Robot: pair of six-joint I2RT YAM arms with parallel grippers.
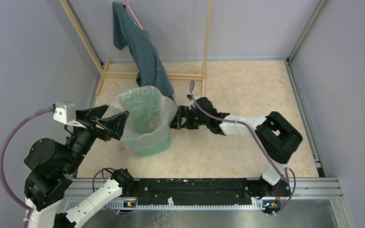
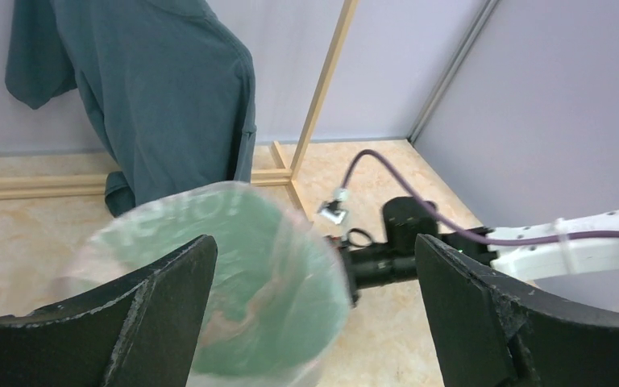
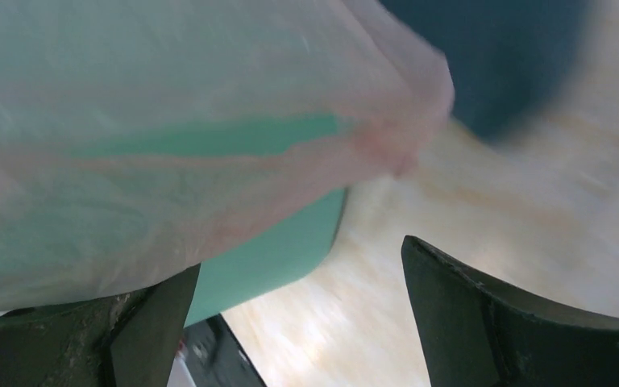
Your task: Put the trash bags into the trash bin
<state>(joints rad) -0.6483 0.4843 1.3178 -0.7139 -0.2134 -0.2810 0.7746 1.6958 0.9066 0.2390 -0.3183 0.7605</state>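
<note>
1. One mint-green plastic bucket-shaped trash bin [image 1: 153,145] with smooth sides that taper downward. It stands on the beige marbled tabletop [image 1: 247,95], right between the two grippers.
2. One thin, translucent pale pink plastic trash bag [image 1: 142,102], all wrinkly and soft. It's sitting in the bin with its mouth spread open and round. The film flops over the rim and hangs partway down the outside, so the green shows through it.
3. Two black grippers, each with two chunky wedge-shaped fingers.
4. The left gripper [image 1: 125,125] is spread wide at the bin's left side, well above the bag's edge. Nothing is held between its fingers, and it isn't touching the film.
5. The right gripper [image 1: 173,120] is gaping wide too, at the bin's right side. Its wrist view is blurry, but the bag film bulges over one finger and the gap between the fingers isn't pinching anything.
6. One dark teal cloth garment [image 1: 142,52] hangs limp from one light wooden frame [image 1: 205,38] behind the bin. Its lower end comes down to the far rim.
</note>
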